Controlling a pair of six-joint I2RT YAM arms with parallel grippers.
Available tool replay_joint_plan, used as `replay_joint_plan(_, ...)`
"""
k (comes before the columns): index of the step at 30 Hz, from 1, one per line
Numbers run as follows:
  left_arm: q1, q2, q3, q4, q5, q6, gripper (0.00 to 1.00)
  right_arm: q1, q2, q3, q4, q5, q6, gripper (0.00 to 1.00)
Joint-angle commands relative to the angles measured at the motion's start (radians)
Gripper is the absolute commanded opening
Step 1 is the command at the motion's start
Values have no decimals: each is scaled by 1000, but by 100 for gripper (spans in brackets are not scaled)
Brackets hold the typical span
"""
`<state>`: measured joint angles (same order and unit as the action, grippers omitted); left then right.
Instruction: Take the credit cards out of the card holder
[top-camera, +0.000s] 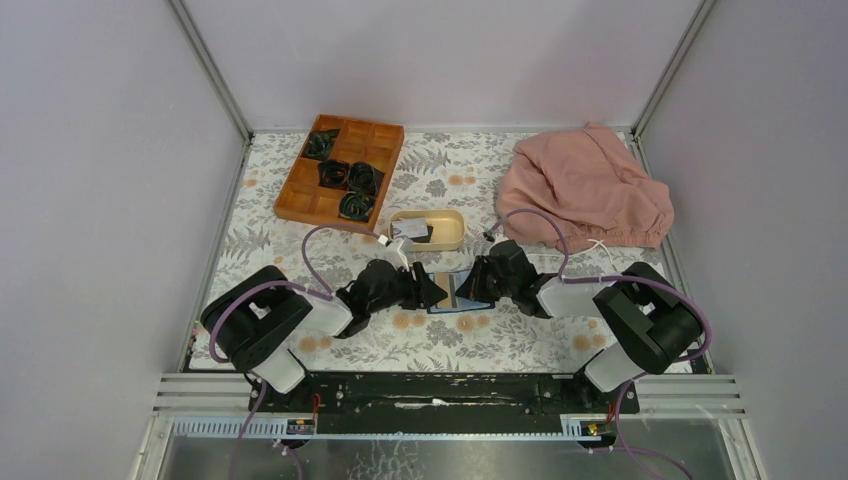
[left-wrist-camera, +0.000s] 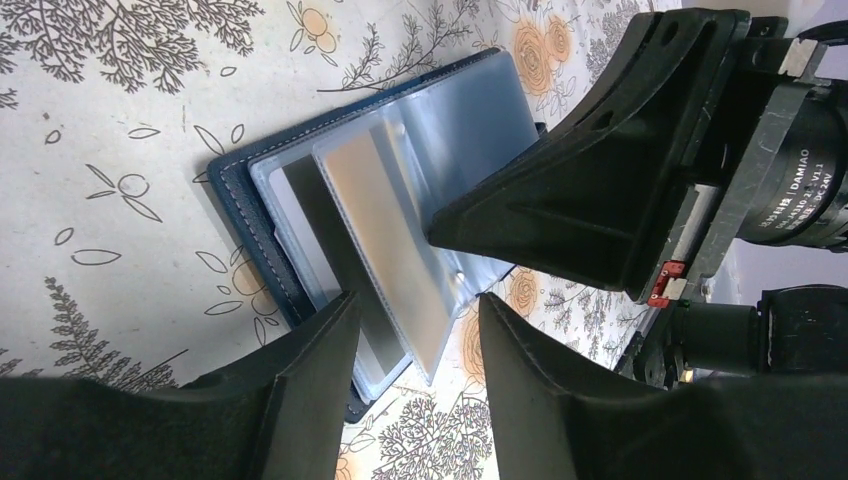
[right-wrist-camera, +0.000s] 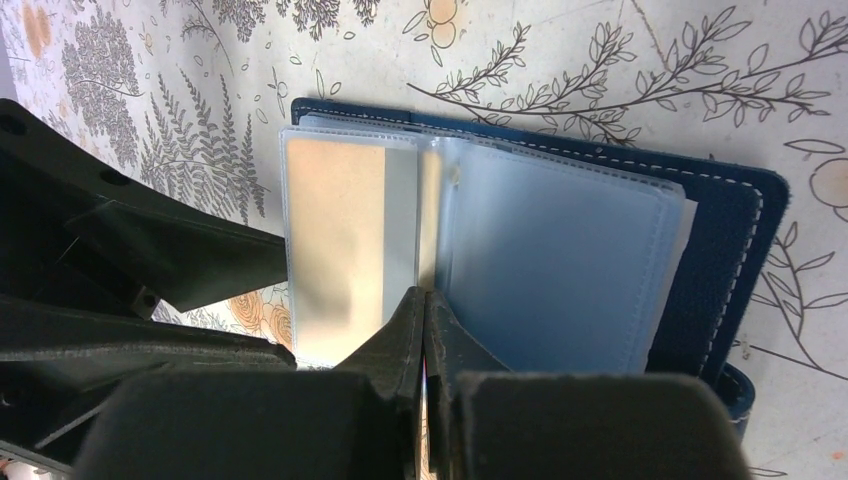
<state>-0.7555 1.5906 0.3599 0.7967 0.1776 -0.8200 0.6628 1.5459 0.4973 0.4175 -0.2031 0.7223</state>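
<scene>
Both arms reach low onto the card holder (top-camera: 455, 298); left gripper (left-wrist-camera: 418, 305) parted; right gripper (right-wrist-camera: 425, 300) closed; dish (top-camera: 456, 236) behind it.

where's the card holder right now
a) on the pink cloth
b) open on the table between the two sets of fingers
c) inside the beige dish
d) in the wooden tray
b, the card holder lies open on the floral table, clear sleeves up, with the left fingers at its edge and right fingers over its middle.
</scene>
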Motion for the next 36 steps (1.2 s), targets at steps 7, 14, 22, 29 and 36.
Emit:
replay_joint_plan(7, 5, -11, -1, 44, 32, 1, 27, 6, 43, -32, -15, 2, -2, 0)
replay_joint_plan(14, 2, 21, 49, 62, 72, -10, 12, 6, -15, -42, -12, -27, -31, 0)
replay_joint_plan(22, -12, 32, 76, 58, 46, -24, 32, 6, -152, -69, -29, -5, -91, 26)
replay_joint_plan(29, -33, 49, 116, 21, 43, -15, 36, 6, -310, -110, -66, 108, -59, 28)
replay_joint_plan(36, -79, 73, 175, -14, 39, -10, 38, 6, -589, -137, -246, 304, -40, 30)
